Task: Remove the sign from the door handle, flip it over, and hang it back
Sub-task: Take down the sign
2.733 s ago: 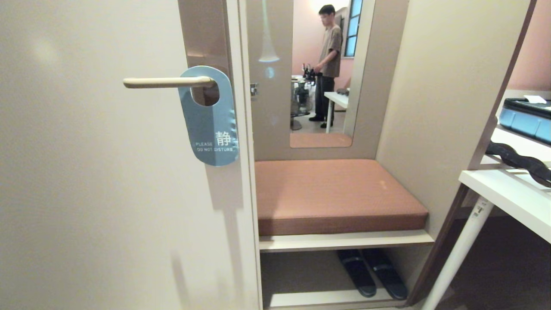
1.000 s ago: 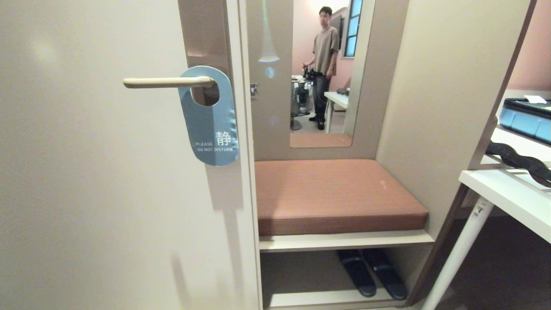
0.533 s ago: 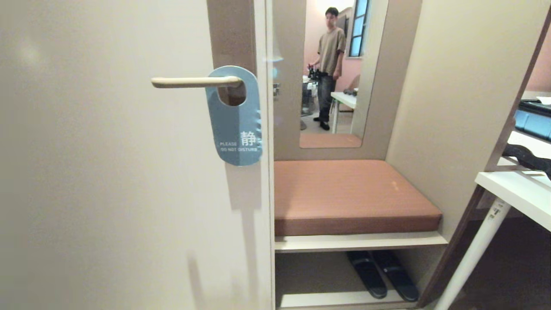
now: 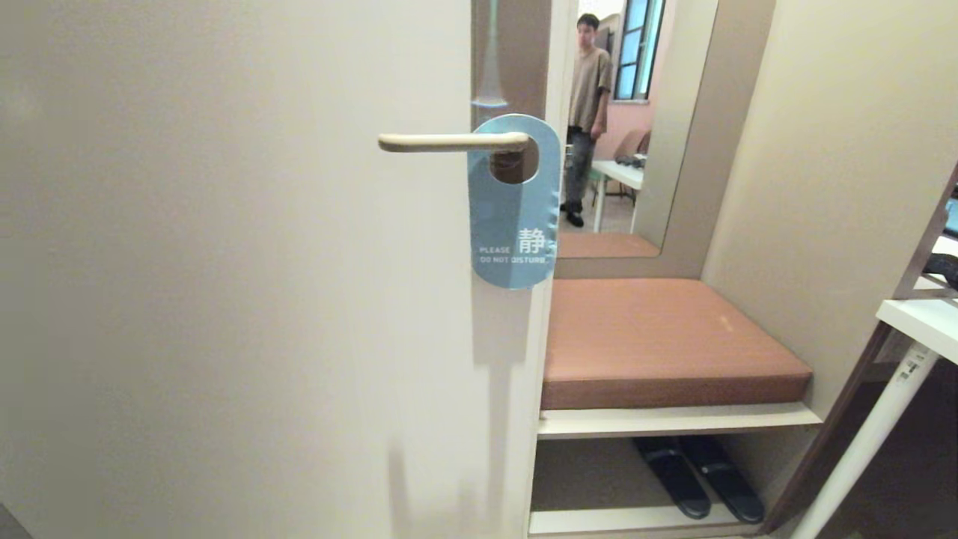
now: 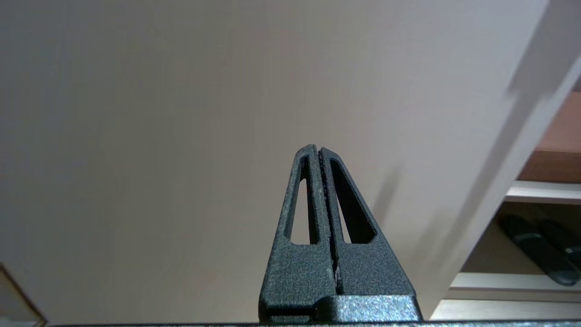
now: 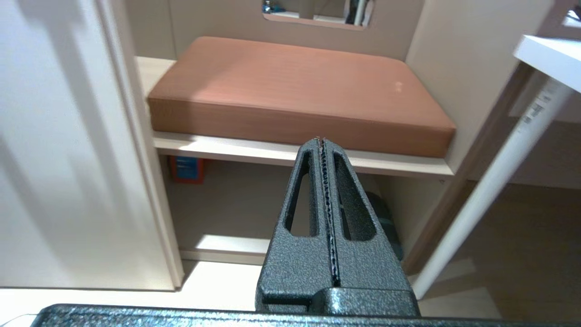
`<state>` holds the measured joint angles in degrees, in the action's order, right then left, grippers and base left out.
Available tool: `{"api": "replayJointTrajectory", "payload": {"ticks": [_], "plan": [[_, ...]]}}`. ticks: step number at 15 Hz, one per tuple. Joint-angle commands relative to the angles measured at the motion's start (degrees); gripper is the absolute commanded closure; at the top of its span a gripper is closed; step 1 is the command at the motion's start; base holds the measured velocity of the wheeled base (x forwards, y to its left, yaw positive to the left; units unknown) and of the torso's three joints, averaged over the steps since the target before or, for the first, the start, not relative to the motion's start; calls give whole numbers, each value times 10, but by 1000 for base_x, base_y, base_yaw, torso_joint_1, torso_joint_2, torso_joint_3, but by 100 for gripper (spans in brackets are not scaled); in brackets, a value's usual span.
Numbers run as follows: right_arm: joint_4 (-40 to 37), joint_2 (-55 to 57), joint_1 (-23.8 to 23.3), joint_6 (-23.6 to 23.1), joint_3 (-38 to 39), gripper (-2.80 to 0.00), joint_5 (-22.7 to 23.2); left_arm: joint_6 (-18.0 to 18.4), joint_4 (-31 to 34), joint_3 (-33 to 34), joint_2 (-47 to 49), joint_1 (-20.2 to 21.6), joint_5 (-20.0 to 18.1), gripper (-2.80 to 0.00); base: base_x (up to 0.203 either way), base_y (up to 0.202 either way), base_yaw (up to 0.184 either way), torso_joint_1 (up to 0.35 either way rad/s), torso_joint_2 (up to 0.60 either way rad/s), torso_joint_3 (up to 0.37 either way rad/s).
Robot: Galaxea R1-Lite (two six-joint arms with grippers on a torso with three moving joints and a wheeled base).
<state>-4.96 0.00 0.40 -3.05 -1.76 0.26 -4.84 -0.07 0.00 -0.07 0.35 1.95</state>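
Observation:
The sign (image 4: 515, 217) hangs by its oval hole on the door handle (image 4: 449, 141), blue side out with white DO NOT DISTURB lettering. The handle is a slim cream lever on a brown backplate (image 4: 511, 60), pointing left across the door. Neither arm shows in the head view. My left gripper (image 5: 318, 151) is shut and empty, low down, facing the plain door face. My right gripper (image 6: 321, 141) is shut and empty too, pointing at the front of the bench shelf, well below the sign.
The cream door (image 4: 224, 299) fills the left. Right of it stands a bench with a brown cushion (image 4: 658, 337) and dark slippers (image 4: 700, 479) underneath. A mirror (image 4: 629, 112) reflects a person. A white table leg (image 4: 868, 442) stands at the right.
The whole scene has shifted right in the head view, so the camera has moved left; the sign and handle now sit near the centre. The person in the mirror has turned.

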Motion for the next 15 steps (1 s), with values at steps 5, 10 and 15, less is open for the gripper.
{"api": "replayJointTrajectory", "payload": {"ticks": [5,10,15], "plan": [[0,0,0,0,0,0,0,0,0,0,1,0,0,0,0,16,-1,0,0,0],[0,0,0,0,0,0,0,0,0,0,1,0,0,0,0,0,0,0,0,0],[0,0,0,0,0,0,0,-1,0,0,1,1,0,0,0,0,0,0,0,0]]}}
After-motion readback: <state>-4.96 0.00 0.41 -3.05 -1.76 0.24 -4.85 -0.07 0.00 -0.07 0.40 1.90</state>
